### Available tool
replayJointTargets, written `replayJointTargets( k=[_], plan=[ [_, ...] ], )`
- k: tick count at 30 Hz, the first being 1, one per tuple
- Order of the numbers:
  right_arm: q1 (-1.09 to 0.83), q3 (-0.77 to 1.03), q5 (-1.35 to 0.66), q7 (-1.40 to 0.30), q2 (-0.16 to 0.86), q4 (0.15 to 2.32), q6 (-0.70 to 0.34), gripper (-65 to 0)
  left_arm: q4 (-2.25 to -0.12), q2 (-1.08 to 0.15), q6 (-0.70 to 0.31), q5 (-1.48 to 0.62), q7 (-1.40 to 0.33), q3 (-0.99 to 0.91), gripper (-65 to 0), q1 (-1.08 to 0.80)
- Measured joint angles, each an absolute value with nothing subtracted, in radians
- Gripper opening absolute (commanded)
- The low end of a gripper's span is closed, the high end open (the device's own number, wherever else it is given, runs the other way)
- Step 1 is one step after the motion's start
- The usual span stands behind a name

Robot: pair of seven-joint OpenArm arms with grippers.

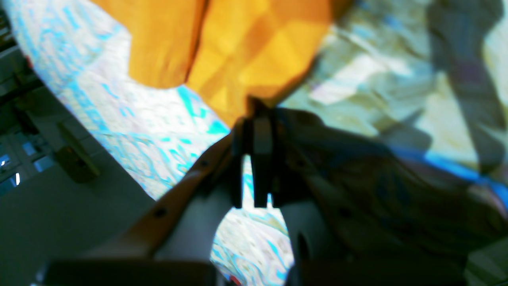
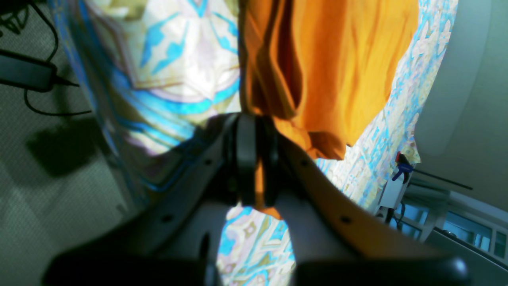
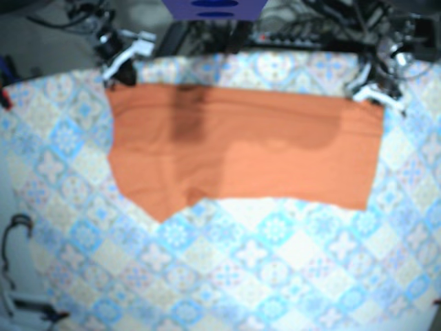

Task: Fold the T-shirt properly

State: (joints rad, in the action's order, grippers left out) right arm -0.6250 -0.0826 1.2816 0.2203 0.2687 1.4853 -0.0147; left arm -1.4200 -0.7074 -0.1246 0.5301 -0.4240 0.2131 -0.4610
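The orange T-shirt [image 3: 241, 152] is stretched wide across the far half of the table, its far edge held at both corners. My right gripper [image 3: 120, 69], at the far left in the base view, is shut on the shirt's left corner. In the right wrist view the orange cloth [image 2: 341, 67] is pinched between the right gripper's [image 2: 254, 131] black fingers. My left gripper [image 3: 372, 93], at the far right, is shut on the other corner. The left wrist view shows the cloth [image 1: 246, 51] bunching into the left gripper's [image 1: 256, 115] closed tips. The shirt's near edge lies on the table and dips at the lower left.
A blue and white patterned tablecloth [image 3: 275, 262] covers the table. Cables and equipment [image 3: 310, 27] crowd the far edge. A blue clamp [image 2: 401, 169] grips the cloth's edge. A power adapter with a cable [image 2: 24, 73] lies on the floor. A black cable [image 3: 14, 234] loops at the near left.
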Motion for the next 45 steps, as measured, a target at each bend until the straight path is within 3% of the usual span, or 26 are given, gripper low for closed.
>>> replayJointTargets(
  k=[18,25,45],
  plan=[
    [-0.68,-0.074,1.279,0.224,0.271,1.502,-0.015,-64.5,-1.425,-0.74,-0.108,0.528,-0.344,0.205,-65.0,-0.558],
    [-0.68,-0.074,1.275,0.228,0.3,1.502,-0.015,-64.5,-1.425,-0.737,-0.113,0.53,-0.283,0.112,-65.0,-0.647],
    [-0.716,-0.039,1.275,0.231,0.33,1.498,-0.008,-64.8,-1.426,-0.735,-0.109,0.53,-0.272,0.116,-65.0,-0.666]
  ],
)
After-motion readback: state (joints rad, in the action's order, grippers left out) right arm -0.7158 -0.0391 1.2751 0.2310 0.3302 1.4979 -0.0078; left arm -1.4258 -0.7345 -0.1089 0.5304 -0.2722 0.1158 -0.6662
